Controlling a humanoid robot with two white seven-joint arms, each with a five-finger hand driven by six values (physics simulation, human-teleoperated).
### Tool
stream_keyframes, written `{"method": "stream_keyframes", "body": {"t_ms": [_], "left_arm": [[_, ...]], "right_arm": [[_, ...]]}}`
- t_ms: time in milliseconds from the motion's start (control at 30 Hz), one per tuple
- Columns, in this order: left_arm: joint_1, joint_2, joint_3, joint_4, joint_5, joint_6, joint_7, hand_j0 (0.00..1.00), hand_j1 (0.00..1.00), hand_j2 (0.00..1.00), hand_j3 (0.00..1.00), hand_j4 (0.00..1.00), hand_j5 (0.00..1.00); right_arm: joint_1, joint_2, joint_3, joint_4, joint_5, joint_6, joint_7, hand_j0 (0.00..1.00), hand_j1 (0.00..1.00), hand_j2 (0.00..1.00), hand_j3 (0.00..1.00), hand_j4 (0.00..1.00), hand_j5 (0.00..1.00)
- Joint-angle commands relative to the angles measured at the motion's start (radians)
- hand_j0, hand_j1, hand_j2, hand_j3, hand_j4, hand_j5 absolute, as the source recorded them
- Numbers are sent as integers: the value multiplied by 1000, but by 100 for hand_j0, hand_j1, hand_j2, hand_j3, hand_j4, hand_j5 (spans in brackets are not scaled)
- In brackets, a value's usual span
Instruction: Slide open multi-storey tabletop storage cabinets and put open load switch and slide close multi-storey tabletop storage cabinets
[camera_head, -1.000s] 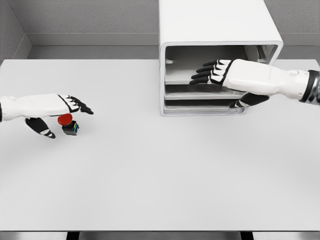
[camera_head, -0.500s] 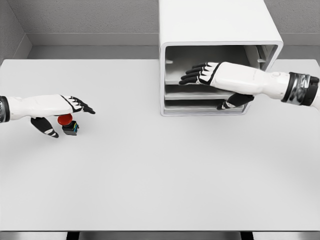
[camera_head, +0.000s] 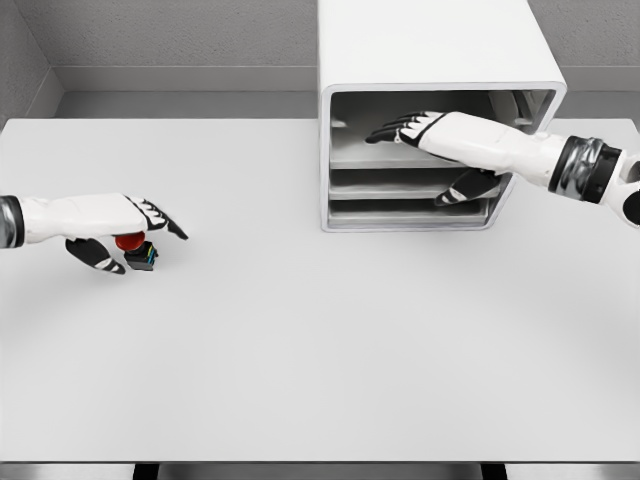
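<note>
**Two hands busy: one at the switch, one in the cabinet**

Two white arms work at once on the plain white tabletop (camera_head: 320, 350). Left hand (camera_head: 120, 225) sits at the table's left side, right over the small load switch with red round button and black base (camera_head: 135, 250). Fingers extended flat above the button, thumb curled down on the near-left side of it, so the switch sits between thumb and fingers. Looks like a closing pinch, but real contact not confirmable; fingers apart, not clamped as far as I can tell. Switch stands upright on the table, well apart from the cabinet.

Right hand (camera_head: 415, 130) reaches into the white boxy multi-storey storage cabinet (camera_head: 430, 60) at the back centre-right. Fingers stretched out, slightly apart, inside the upper opening above the grey top shelf (camera_head: 400, 158); thumb hangs lower, near the middle tray (camera_head: 400, 185). Holds nothing. Probably placed that way to hook or push a drawer edge. Can't tell which tier it acts on.

Judgement: drawers look flush with the cabinet front, so the opening step reads as not done. Switch not lifted yet. Left hand is pre-positioned for pickup while the right handles the drawer. Risk: a shallow pinch on the round button could tip the switch.
</note>
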Motion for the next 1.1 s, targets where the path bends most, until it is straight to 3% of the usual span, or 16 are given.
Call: {"method": "stream_keyframes", "body": {"t_ms": [0, 100, 300, 467, 567, 1067], "left_arm": [[0, 4, -8, 0, 5, 2, 0, 82, 82, 82, 82, 82, 82], [0, 10, -8, -1, 7, 2, 0, 82, 82, 82, 82, 82, 82], [-8, 10, -26, 0, 7, 2, 0, 80, 80, 80, 80, 80, 80], [-15, 10, -29, 2, 7, 2, 0, 70, 70, 70, 70, 70, 70], [-15, 12, -31, 2, 8, 2, 0, 70, 70, 70, 70, 70, 70], [-15, 13, -31, 7, 7, 2, 0, 65, 65, 65, 65, 65, 65]], "right_arm": [[0, 28, 9, 15, 0, 37, -2, 100, 100, 100, 100, 100, 100], [-2, 43, 6, 70, 48, 57, -1, 100, 100, 100, 100, 100, 100], [-6, 49, 6, 66, 140, 85, 10, 100, 100, 100, 100, 100, 100], [3, 46, 6, 55, 145, 56, 12, 100, 100, 100, 100, 100, 100], [20, 43, 5, 49, 145, 56, 13, 100, 100, 100, 100, 100, 100], [67, -103, -6, -101, 141, 14, 19, 100, 100, 100, 100, 100, 100]]}}
